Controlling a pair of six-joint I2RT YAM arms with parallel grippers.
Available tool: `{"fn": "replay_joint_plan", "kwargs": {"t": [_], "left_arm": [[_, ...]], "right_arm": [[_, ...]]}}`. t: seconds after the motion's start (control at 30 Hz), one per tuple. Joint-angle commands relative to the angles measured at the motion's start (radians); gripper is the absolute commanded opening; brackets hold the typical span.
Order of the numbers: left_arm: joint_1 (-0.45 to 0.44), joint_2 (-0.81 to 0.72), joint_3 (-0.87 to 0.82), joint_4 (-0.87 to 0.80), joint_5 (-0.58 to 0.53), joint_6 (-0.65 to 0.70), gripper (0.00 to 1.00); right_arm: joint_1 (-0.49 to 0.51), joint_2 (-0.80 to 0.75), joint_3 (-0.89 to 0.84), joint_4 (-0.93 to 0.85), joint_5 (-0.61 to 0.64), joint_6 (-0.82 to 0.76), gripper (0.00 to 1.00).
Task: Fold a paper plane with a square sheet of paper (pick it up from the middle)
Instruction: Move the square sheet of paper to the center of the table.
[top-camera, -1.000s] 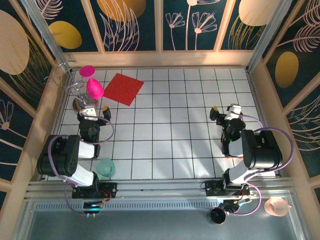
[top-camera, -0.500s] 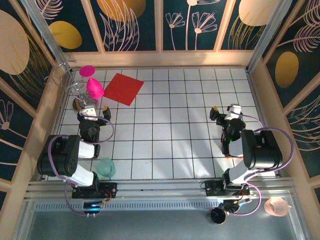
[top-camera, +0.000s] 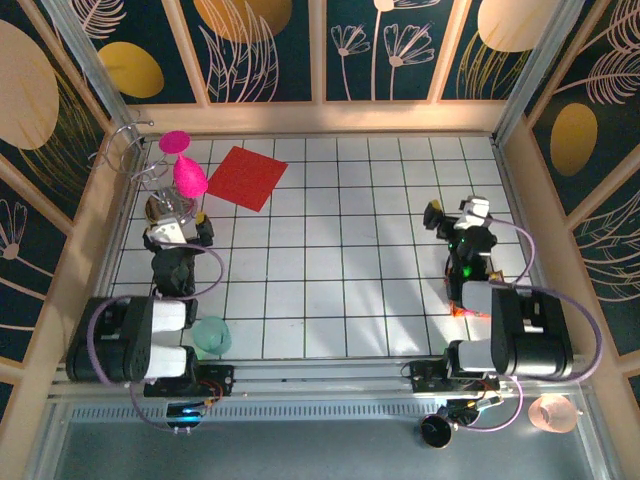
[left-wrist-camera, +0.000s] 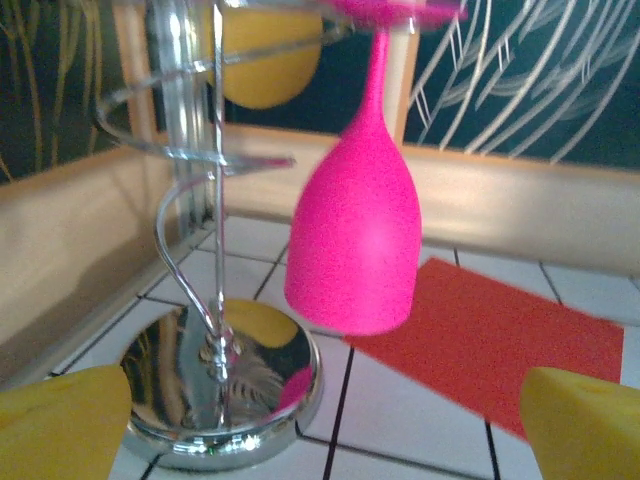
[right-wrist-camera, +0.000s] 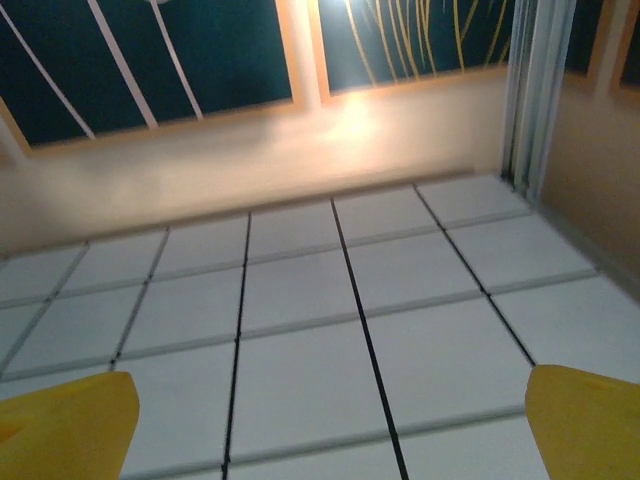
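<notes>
- At the near edge in the top view, a teal cup (top-camera: 211, 334) stands on the tiles just beside the left arm's base.
- The left gripper (top-camera: 180, 218) is at the table's left side. It points toward the far wall and is close in front of a chrome rack (top-camera: 160, 205).
- In the left wrist view its yellow fingertips (left-wrist-camera: 62, 420) sit at the two lower corners, spread wide. The claw is open and grips nothing.
- The right gripper (top-camera: 455, 212) is over bare white tiles on the right side, well apart from the sheet.
- In the right wrist view its yellow fingertips (right-wrist-camera: 65, 430) are also spread wide. This claw is open too, and only tiles lie ahead of it.
- The rack's round mirrored base rests on the tiles near the left wall.
- A magenta goblet (left-wrist-camera: 358, 245) hangs from the rack bowl-down, clear of the floor.
- The sheet (top-camera: 246, 177) lies flat and unfolded in the far-left part of the table, turned corner-on like a diamond.
- It is just right of the rack and near the far wall, and neither gripper touches it.
- From the left wrist it shows beyond the hanging goblet, to the right of the rack's base.
- Behind it run a pale wooden rim and dark panels with leaf patterns.
</notes>
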Motion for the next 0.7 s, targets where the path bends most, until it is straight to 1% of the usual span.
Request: {"fn": "replay_joint_plan", "kwargs": {"t": [0.0, 0.07, 0.13, 0.17, 0.2, 0.3, 0.33, 0.37, 0.4, 0.5, 0.6, 0.67], "left_arm": [[0.009, -0.141, 0.039, -0.195, -0.086, -0.097, 0.99], [0.008, -0.216, 0.088, -0.345, -0.104, -0.169, 0.99], [0.008, -0.267, 0.128, -0.476, -0.073, -0.268, 0.99], [0.008, -0.281, 0.155, -0.549, -0.035, -0.327, 0.99], [0.008, -0.288, 0.184, -0.61, 0.02, -0.356, 0.99], [0.008, -0.28, 0.239, -0.729, 0.124, -0.477, 0.99], [0.008, -0.276, 0.242, -0.736, 0.152, -0.509, 0.99], [0.008, -0.271, 0.247, -0.74, 0.208, -0.529, 0.99], [0.007, -0.265, 0.255, -0.746, 0.258, -0.544, 0.99], [0.002, -0.254, 0.257, -0.728, 0.35, -0.594, 0.99], [-0.045, -0.241, 0.266, -0.731, 0.348, -0.606, 0.99], [-0.11, -0.214, 0.303, -0.767, 0.299, -0.574, 0.99]], "right_arm": [[0.029, -0.084, 0.104, -0.233, 0.033, 0.067, 0.99], [0.055, -0.103, 0.175, -0.355, 0.051, 0.124, 0.99], [0.093, -0.102, 0.25, -0.478, 0.087, 0.188, 0.99], [0.117, -0.093, 0.286, -0.551, 0.094, 0.219, 0.99], [0.143, -0.082, 0.322, -0.605, 0.096, 0.244, 0.99], [0.225, -0.037, 0.388, -0.694, 0.105, 0.303, 0.99], [0.244, -0.021, 0.407, -0.72, 0.11, 0.331, 0.99], [0.26, -0.006, 0.426, -0.747, 0.109, 0.377, 0.99], [0.268, 0.01, 0.44, -0.765, 0.087, 0.423, 0.99], [0.273, 0.049, 0.455, -0.769, -0.008, 0.521, 0.99], [0.276, 0.105, 0.481, -0.767, -0.084, 0.574, 0.99], [0.284, 0.153, 0.507, -0.768, -0.112, 0.591, 0.99]]}}
